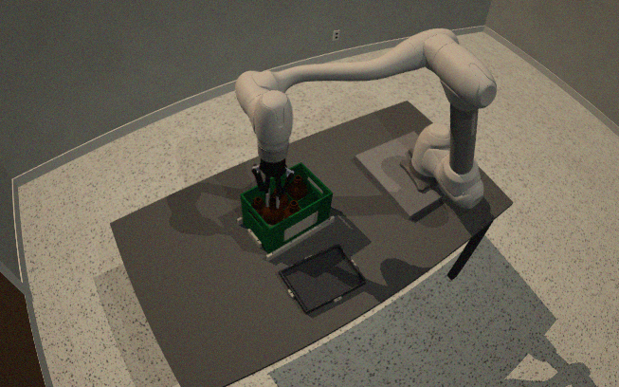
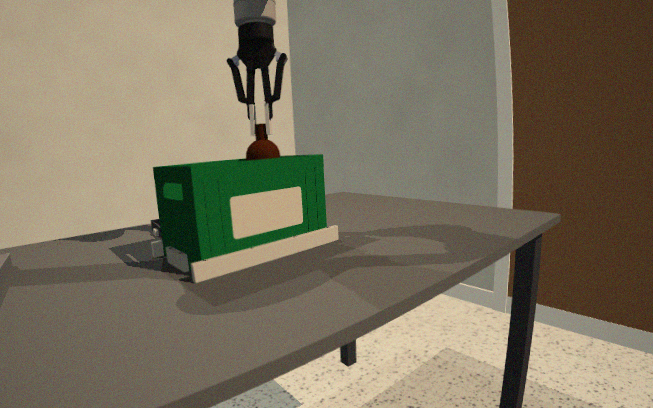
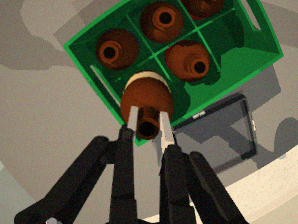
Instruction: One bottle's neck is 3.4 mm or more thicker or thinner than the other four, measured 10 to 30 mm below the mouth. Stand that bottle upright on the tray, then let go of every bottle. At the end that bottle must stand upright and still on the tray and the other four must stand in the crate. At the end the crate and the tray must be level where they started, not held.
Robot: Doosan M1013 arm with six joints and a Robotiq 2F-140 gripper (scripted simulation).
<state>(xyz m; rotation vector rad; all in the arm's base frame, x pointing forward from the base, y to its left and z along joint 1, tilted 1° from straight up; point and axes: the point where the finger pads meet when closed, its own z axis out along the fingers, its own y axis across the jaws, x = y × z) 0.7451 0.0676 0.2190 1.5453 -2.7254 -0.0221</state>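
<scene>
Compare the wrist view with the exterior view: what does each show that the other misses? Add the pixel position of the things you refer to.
Only the wrist view: the four other bottles (image 1: 298, 189) (image 3: 117, 49) inside the crate (image 1: 256, 230) (image 2: 176, 223) (image 3: 252, 57).

Only the exterior view: the crate's pale label (image 1: 300, 227) (image 2: 266, 212) and table legs (image 1: 469, 249) (image 2: 523, 304).

Both: the crate, and the claw (image 1: 272, 204) (image 2: 260, 129) (image 3: 147, 119) closed on the neck of the gripped bottle (image 1: 272, 214) (image 2: 262, 150) (image 3: 147, 95).

Top view looked steeply down from afar; exterior sat low, nearer; wrist peered down close. All shared green crate.
</scene>
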